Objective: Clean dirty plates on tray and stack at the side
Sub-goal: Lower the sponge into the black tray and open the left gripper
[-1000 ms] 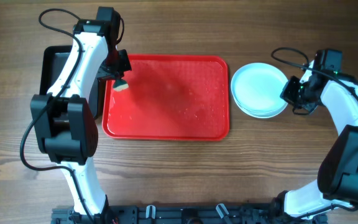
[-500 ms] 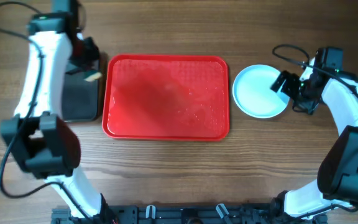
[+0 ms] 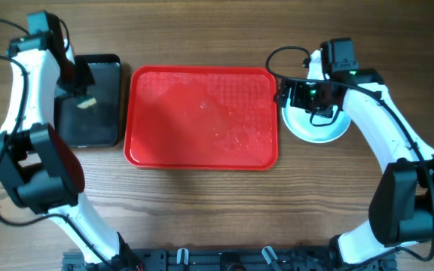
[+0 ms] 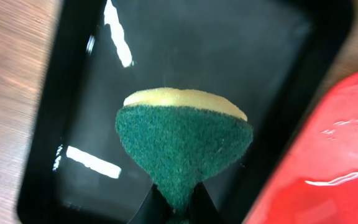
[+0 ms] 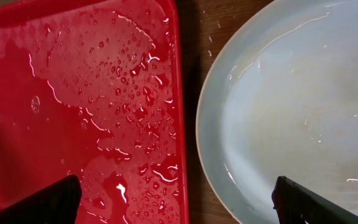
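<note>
My left gripper (image 4: 174, 210) is pinching a sponge (image 4: 182, 146), its coarse dark-green scouring face toward my wrist camera and a soft yellow foam layer behind. It is hanging over the glossy black bin (image 3: 100, 124), which is sitting on the wood-grain tabletop (image 3: 202, 211) just beside the tray (image 3: 202, 113). The tray is lying flat: red plastic, rectangular, with rounded corners and a low rim, beaded with water droplets. My right gripper (image 5: 176, 202) is spreading wide, holding nothing, above the gap between the tray's edge and the plates (image 5: 291, 112). The plates are resting on the tabletop just beside the tray, round, shallow, pale with an aqua rim, glistening wet.
</note>
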{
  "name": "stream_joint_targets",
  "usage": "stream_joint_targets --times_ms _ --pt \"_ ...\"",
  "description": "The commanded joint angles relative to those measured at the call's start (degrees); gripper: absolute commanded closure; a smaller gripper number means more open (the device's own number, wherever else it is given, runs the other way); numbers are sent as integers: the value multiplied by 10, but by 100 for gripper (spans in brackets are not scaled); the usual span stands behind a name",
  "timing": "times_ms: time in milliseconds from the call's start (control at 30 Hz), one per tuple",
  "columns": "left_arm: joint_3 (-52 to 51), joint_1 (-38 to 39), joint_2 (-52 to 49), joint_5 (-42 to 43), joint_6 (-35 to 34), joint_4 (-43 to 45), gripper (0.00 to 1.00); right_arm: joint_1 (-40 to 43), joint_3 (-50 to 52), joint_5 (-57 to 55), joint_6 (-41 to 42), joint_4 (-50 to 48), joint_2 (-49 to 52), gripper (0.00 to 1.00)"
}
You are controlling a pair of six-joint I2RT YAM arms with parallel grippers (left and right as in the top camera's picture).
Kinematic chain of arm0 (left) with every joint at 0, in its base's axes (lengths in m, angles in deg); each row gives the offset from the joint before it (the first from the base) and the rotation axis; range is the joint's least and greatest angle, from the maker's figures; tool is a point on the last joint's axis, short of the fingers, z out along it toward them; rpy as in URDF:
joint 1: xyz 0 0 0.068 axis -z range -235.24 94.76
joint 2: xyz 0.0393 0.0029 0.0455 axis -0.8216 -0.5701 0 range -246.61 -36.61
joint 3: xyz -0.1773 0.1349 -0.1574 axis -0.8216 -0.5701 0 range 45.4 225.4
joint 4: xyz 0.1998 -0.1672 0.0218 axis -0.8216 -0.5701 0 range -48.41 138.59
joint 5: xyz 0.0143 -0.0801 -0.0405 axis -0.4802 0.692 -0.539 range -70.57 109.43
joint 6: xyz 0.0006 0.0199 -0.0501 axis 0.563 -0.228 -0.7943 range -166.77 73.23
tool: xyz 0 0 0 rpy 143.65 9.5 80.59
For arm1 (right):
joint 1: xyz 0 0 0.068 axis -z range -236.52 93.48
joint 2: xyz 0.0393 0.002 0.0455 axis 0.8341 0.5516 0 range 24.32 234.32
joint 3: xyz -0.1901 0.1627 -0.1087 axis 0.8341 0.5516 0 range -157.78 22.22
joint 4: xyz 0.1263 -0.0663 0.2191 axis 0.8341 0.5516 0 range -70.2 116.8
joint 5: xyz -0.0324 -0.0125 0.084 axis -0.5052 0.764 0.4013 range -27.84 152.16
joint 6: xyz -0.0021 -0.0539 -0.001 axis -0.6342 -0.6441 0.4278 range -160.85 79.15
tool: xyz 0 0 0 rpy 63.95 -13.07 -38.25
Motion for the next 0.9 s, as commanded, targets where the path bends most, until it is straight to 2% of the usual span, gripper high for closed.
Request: stream_joint_targets --times_ms 0,100,133,167,200,233,467,567,667,867 --pt "-42 -3 -19 -5 27 35 89 -6 -9 -24 -3 4 -13 0" --pt "-64 -4 -19 -6 27 60 60 -6 -9 -24 -3 12 -13 0" --pt "-65 -5 -19 -6 27 61 40 -6 -9 -24 -3 15 -13 0" --pt "-65 -5 -19 -6 27 61 36 -6 -9 -25 -3 16 -13 1" --pt "-64 -5 -18 -5 26 60 8 -6 -10 -24 -3 16 -14 0" --pt "-63 -5 -12 -6 26 52 0 -6 -20 -25 -3 23 -15 0" --pt "24 -1 54 0 18 -49 0 -6 -108 -36 -23 76 -46 0" --pt "76 7 109 64 18 -86 0 -6 -148 -75 -22 110 -73 0" --pt "86 16 170 112 18 -86 0 -6 -172 -92 -23 135 -115 0" --pt "86 23 251 117 18 -86 0 -6 -201 -91 -23 155 -244 0"
